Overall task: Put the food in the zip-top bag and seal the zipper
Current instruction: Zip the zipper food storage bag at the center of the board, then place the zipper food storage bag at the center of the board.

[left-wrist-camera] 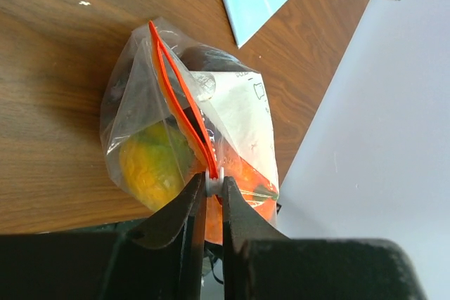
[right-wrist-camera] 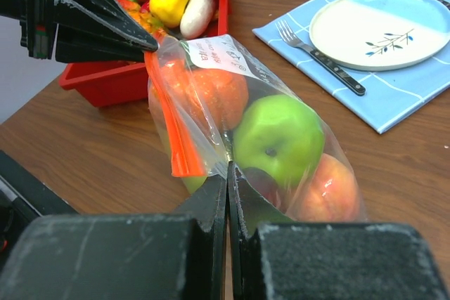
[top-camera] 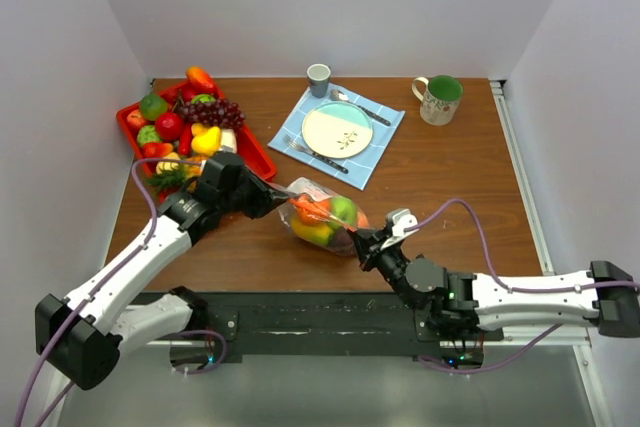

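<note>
The zip-top bag (top-camera: 322,214) lies on the table between my grippers and holds a green apple (right-wrist-camera: 278,138), a peach (right-wrist-camera: 329,191), an orange piece (right-wrist-camera: 214,93) and a yellow-green fruit (left-wrist-camera: 151,163). My left gripper (left-wrist-camera: 214,186) is shut on the white slider at one end of the orange-red zipper (left-wrist-camera: 179,100); the two zipper strips stand slightly apart along their length. My right gripper (right-wrist-camera: 227,172) is shut on the bag's clear edge beside the zipper's other end (right-wrist-camera: 176,138). In the top view the left gripper (top-camera: 280,197) and right gripper (top-camera: 360,240) flank the bag.
A red tray (top-camera: 258,155) with more toy food, including grapes (top-camera: 212,112), stands at the far left, just behind the left gripper. A plate (top-camera: 337,130) with cutlery on a blue napkin (top-camera: 385,127), a small cup (top-camera: 318,78) and a mug (top-camera: 438,99) stand at the back.
</note>
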Motion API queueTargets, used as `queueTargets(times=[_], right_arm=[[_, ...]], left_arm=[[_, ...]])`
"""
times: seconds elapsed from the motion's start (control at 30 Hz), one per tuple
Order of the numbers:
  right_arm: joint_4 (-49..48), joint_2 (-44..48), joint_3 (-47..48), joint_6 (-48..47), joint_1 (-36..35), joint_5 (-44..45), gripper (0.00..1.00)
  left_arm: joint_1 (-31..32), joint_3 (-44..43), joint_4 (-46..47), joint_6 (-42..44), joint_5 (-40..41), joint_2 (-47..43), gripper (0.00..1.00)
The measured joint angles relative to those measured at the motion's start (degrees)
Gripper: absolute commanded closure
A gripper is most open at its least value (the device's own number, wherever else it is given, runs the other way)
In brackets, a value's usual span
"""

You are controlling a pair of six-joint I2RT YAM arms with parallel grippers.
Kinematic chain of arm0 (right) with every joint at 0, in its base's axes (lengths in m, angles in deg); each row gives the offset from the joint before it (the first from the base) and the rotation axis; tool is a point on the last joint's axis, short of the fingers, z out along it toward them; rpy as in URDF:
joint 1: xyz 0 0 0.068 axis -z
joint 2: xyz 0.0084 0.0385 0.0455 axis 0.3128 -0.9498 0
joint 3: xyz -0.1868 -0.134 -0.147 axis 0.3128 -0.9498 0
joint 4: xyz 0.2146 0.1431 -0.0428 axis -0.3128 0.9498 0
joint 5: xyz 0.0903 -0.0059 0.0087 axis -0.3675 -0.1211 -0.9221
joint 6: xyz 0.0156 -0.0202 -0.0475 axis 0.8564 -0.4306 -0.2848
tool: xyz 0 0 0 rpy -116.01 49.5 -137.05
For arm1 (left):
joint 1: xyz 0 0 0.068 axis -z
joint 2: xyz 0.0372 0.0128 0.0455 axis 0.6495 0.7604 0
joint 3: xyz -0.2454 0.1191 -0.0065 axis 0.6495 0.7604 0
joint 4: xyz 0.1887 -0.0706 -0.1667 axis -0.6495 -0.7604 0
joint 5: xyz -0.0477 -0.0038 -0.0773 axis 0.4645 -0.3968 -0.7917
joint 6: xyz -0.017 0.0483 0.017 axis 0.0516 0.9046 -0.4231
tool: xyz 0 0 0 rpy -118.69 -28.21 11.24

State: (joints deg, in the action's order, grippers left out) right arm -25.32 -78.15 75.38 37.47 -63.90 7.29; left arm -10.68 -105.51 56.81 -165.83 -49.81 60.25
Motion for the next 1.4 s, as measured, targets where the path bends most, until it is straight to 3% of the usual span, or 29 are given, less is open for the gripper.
queueTargets(times=[0.2, 0.33, 0.43, 0.5, 0.7, 1.4], right_arm=[[1.92, 3.23, -1.25, 0.68, 0.00, 0.09, 1.00], [3.48, 5.77, -2.12, 0.68, 0.00, 1.70, 1.00], [4.66, 6.47, -2.21, 0.57, 0.02, 1.68, 0.88], [5.97, 5.03, -1.38, -0.09, 0.00, 1.66, 0.87], [6.99, -1.55, 3.23, -2.43, 0.00, 0.52, 1.00], [13.53, 10.08, 2.21, -1.22, 0.02, 0.07, 1.00]], left_arm=[[-1.18, -0.50, 0.98, 1.81, -3.48, 2.29, 1.00], [-4.68, -0.55, 0.83, 3.91, -0.11, 3.63, 1.00], [-6.10, -0.57, 0.76, 5.07, 1.53, 4.46, 1.00], [-6.10, -0.63, 0.72, 5.84, 1.97, 4.59, 1.00], [-6.47, -2.64, -0.37, 7.89, 5.07, 4.59, 1.00], [-5.16, -6.91, -0.20, 17.11, 3.61, 7.82, 1.00]])
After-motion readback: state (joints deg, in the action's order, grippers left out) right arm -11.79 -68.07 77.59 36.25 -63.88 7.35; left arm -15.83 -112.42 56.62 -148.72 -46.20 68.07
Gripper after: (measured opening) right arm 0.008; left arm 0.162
